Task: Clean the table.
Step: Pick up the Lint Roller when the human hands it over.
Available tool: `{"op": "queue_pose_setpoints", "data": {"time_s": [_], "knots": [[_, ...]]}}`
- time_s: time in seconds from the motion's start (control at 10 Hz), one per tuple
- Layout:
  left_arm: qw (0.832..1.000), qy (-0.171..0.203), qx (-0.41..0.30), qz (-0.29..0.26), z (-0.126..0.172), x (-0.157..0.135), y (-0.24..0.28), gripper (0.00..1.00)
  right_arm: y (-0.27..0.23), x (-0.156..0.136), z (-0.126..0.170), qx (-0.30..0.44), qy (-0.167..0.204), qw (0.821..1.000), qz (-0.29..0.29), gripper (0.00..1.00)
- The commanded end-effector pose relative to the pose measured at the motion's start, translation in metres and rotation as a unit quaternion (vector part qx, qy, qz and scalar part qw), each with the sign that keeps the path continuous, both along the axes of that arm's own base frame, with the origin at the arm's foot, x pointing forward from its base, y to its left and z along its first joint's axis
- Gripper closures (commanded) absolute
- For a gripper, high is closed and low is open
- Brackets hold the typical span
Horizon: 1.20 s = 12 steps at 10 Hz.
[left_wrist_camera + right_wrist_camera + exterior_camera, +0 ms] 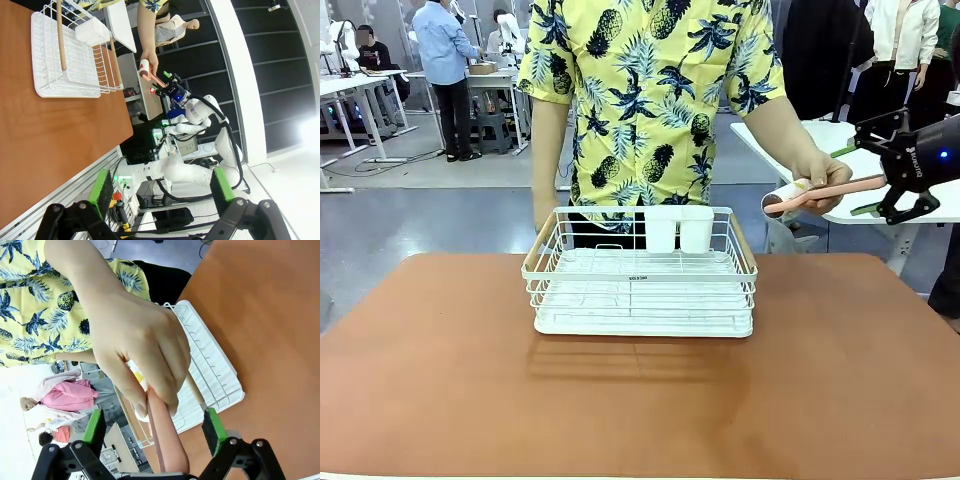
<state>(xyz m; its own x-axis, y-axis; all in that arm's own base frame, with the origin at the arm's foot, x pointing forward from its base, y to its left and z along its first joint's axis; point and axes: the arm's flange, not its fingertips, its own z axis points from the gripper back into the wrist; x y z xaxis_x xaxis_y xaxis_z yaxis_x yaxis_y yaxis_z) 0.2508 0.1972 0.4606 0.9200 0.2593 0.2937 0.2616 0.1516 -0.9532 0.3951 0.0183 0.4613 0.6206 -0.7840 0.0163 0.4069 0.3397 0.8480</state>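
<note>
Far right, beyond the table [440,380], a person's hand [823,175] holds a pink-handled lint roller [785,200] between the wide-open jaws of the right gripper [855,180]; the left gripper [161,186] gapes empty.

One table [440,380] bore one white wire rack [640,300] at 12 o'clock of its centre. Two white cups [661,228] stood at the rack's 12 o'clock edge. One pink-handled roller [825,192] appeared at 2 o'clock, and one person [650,100] at 12 o'clock.
</note>
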Motion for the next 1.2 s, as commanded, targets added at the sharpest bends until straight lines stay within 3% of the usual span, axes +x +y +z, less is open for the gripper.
{"op": "queue_pose_setpoints", "data": {"time_s": [0.0, 0.1, 0.2, 0.4, 0.6, 0.7, 0.8, 1.1], "knots": [[1.0, -0.006, -0.008, -0.002, 0.0013, -0.0024, 0.0019, 0.0, -0.0008, -0.0241, -0.0171, 0.002, -0.015, 1.0, -0.009, 0.0], [1.0, -0.006, -0.008, -0.002, 0.0013, -0.0024, 0.0019, 0.0, -0.0017, -0.0235, -0.0164, 0.006, -0.024, 1.0, -0.01, 0.22], [1.0, -0.006, -0.008, -0.002, 0.0013, -0.0024, 0.0019, 0.0, -0.0023, -0.0228, -0.0159, 0.008, -0.028, 1.0, -0.01, 0.58], [1.0, -0.006, -0.008, -0.002, 0.0013, -0.0024, 0.0019, 0.0, -0.0037, -0.0222, -0.0157, 0.008, -0.03, 0.999, -0.011, 1.0], [1.0, -0.006, -0.008, -0.002, 0.0013, -0.0024, 0.0019, 0.0, -0.0044, -0.0217, -0.0139, 0.01, -0.032, 0.999, -0.013, 1.0], [1.0, -0.006, -0.008, -0.002, 0.0013, -0.0024, 0.0019, 0.0, -0.0044, -0.0215, -0.0133, 0.011, -0.032, 0.999, -0.012, 0.95], [1.0, -0.006, -0.008, -0.002, 0.0013, -0.0024, 0.0019, 0.0, -0.0044, -0.0213, -0.0134, 0.01, -0.031, 0.999, -0.013, 1.0], [1.0, -0.006, -0.008, -0.002, 0.0013, -0.0024, 0.0019, 0.0, -0.0032, -0.0223, -0.0129, 0.011, -0.031, 0.999, -0.01, 1.0]]}}
